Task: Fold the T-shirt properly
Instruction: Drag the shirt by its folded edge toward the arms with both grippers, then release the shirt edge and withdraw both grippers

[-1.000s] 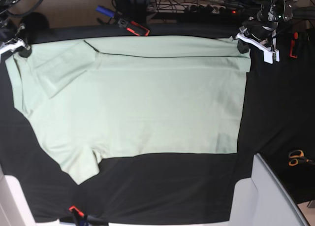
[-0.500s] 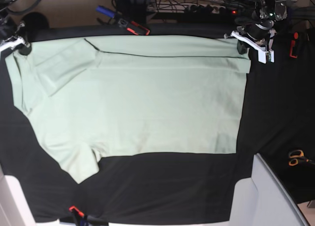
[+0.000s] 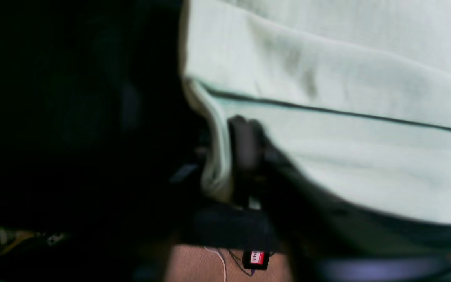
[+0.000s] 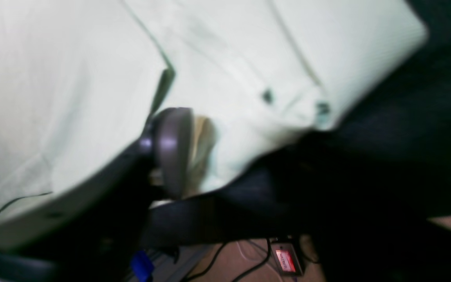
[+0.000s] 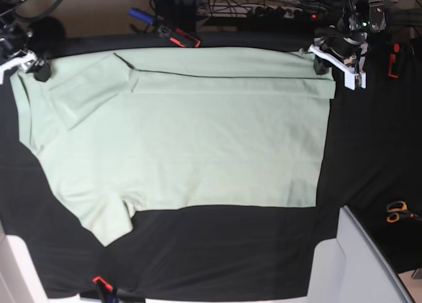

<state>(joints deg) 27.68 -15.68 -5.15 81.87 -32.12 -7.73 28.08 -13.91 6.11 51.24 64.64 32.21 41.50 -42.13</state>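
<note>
The pale mint-green T-shirt [image 5: 184, 138] lies spread on the black table, its far strip folded over toward the middle and one sleeve folded in at the far left. My left gripper [image 5: 330, 57] sits at the shirt's far right corner. In the left wrist view the T-shirt [image 3: 347, 156] has its hem running alongside one dark finger [image 3: 245, 145]; the other finger is lost in the dark. My right gripper [image 5: 30, 65] is at the far left corner. In its wrist view the finger pad [image 4: 172, 149] stands apart from the slack T-shirt [image 4: 53, 98].
Orange-handled scissors [image 5: 397, 212] lie at the right edge. A grey-white box [image 5: 369, 263] fills the near right corner. Red-and-black clamps [image 5: 178, 35] [image 5: 393, 59] hold the black covering at the far edge, another [image 5: 100, 283] at the near edge. Cables run behind the table.
Both grippers have shifted slightly at the shirt's far corners, the right one a little inward, the left one a little inward too. The shirt lies as before.
</note>
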